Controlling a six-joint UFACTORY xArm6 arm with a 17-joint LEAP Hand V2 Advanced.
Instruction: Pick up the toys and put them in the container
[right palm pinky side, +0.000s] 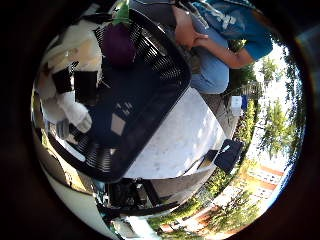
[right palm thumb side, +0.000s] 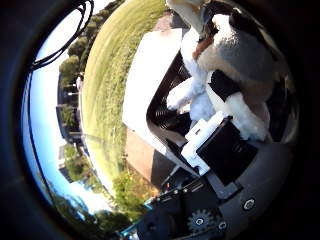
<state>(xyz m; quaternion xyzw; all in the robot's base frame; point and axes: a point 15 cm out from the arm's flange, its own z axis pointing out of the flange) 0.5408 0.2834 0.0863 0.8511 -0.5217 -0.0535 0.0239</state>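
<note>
Plush toy (right palm pinky side: 75, 75): white, black and tan, close against the palm over the basket | hand (right palm thumb side: 220, 150): fingers curl round the plush toy | basket (right palm pinky side: 150, 85): black slatted, on a white table (right palm pinky side: 185, 135) | purple toy (right palm pinky side: 118, 44): lies inside the basket near its far wall | grass (right palm thumb side: 107, 90) beyond the table.

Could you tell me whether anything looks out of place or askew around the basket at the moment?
Nothing stands out: the black slatted plastic basket sits flat on the white table, a purple toy lies inside, and the hand holds a white-and-black plush toy over it.
</note>
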